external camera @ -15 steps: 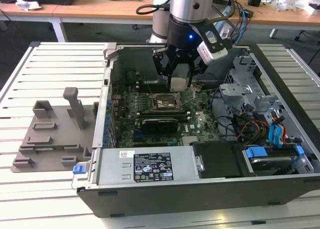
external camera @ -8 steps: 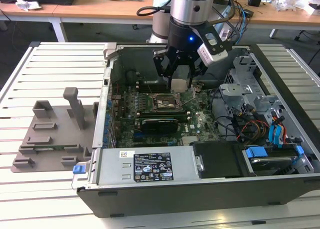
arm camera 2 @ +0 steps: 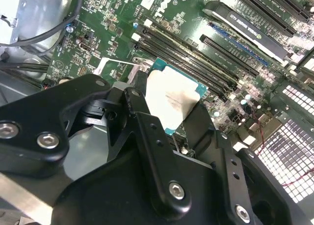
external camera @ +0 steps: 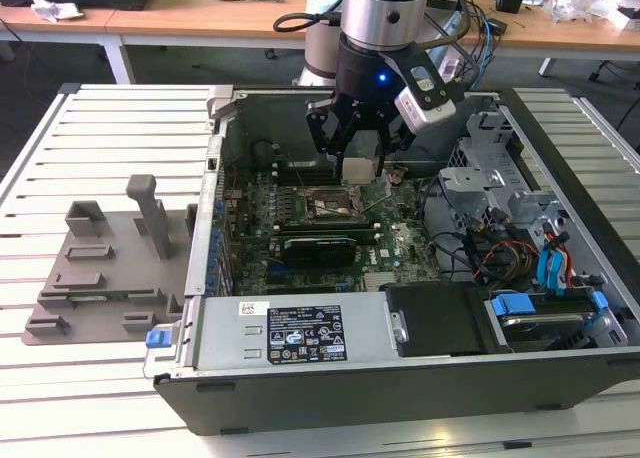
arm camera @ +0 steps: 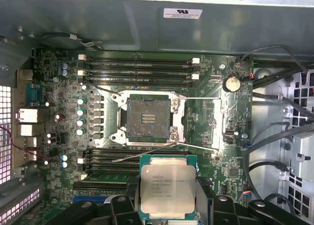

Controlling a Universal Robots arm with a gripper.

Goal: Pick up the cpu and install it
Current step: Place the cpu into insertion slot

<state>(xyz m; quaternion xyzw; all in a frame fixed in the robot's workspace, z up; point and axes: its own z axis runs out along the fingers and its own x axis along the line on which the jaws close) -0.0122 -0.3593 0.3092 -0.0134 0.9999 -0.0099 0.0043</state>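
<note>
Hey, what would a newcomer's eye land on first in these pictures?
The shiny silver cpu, clamped in the black gripper, stands out first, held above the green motherboard. Next comes the empty socket with its metal frame, inside the open computer case.

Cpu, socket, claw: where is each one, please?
cpu (arm camera: 166, 188), first wrist view, middle of its silver top.
socket (arm camera: 148, 119), first wrist view, centre of its dark pin field.
claw (external camera: 357, 158), exterior view, midway between its fingertips.
</note>
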